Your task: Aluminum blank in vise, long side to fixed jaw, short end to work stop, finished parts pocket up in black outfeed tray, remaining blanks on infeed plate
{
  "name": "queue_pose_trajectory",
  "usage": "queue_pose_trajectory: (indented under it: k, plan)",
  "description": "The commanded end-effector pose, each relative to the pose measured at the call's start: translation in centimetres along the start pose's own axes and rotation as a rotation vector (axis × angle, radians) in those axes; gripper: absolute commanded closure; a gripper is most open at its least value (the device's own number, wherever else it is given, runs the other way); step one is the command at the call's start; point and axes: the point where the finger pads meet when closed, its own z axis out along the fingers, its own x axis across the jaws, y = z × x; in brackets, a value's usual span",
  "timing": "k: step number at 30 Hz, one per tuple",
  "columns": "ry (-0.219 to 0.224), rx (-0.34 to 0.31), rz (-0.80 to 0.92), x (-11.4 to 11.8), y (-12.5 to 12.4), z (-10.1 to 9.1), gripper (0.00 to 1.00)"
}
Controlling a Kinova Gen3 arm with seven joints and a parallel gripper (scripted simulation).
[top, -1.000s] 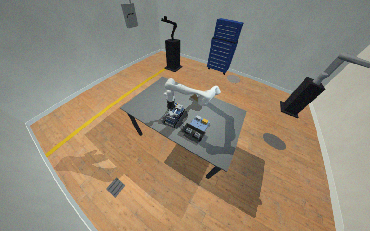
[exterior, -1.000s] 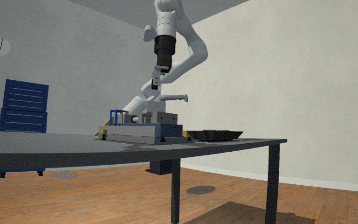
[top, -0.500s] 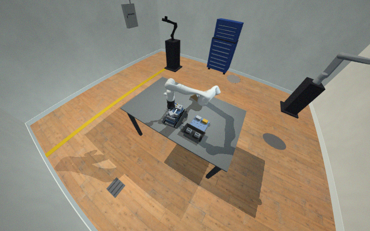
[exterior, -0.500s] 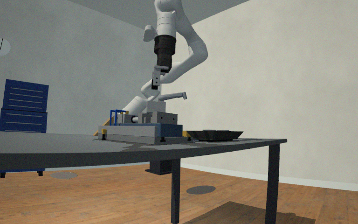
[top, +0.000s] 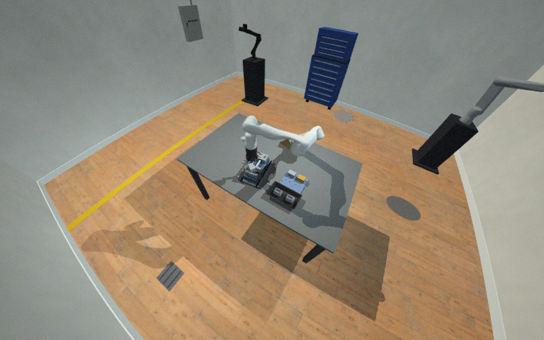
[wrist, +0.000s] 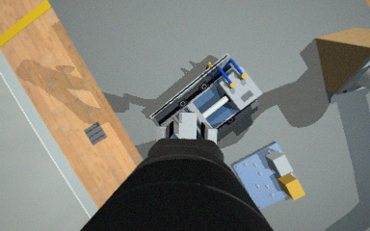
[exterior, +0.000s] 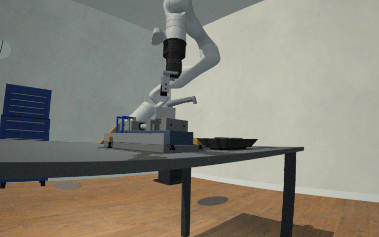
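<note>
Gripper (top: pixel 252 160) (exterior: pixel 164 93) (wrist: pixel 187 127) open, above gray block (exterior: pixel 165 112) (wrist: pixel 187 124) sitting proud at vise (top: pixel 260 170) (exterior: pixel 179 137) (wrist: pixel 248 91). Gray blank (top: pixel 291 173) (wrist: pixel 280 164) and brass blank (top: pixel 301 178) (exterior: pixel 197 141) (wrist: pixel 291 187) on infeed plate (top: pixel 295 185) (wrist: pixel 248 180). Two parts in outfeed tray (top: pixel 285 188) (exterior: pixel 223 144).

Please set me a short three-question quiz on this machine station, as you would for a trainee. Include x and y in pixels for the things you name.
1. True or false: the gripper (top: pixel 252 161) (exterior: pixel 164 94) (wrist: pixel 187 127) is shut.
2. How many blocks lie in the black outfeed tray (top: pixel 285 187) (exterior: pixel 226 144)? a) none, b) two, c) five.
3. Fill in the color: on the infeed plate (top: pixel 292 185) (wrist: pixel 248 179), beside the gray block (top: pixel 291 173) (wrist: pixel 279 164), sits a ____ block.

Key: 1 false; 2 b; 3 yellow.
</note>
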Motion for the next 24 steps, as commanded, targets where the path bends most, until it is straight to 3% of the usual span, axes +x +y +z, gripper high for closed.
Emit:
queue_pose_trajectory:
  k: [1,24]
  plan:
    - [0.004,-0.003,0.005,0.1,0.0,0.5,0.0]
    - [0.005,-0.003,0.005,0.0,0.1,3.3,0.0]
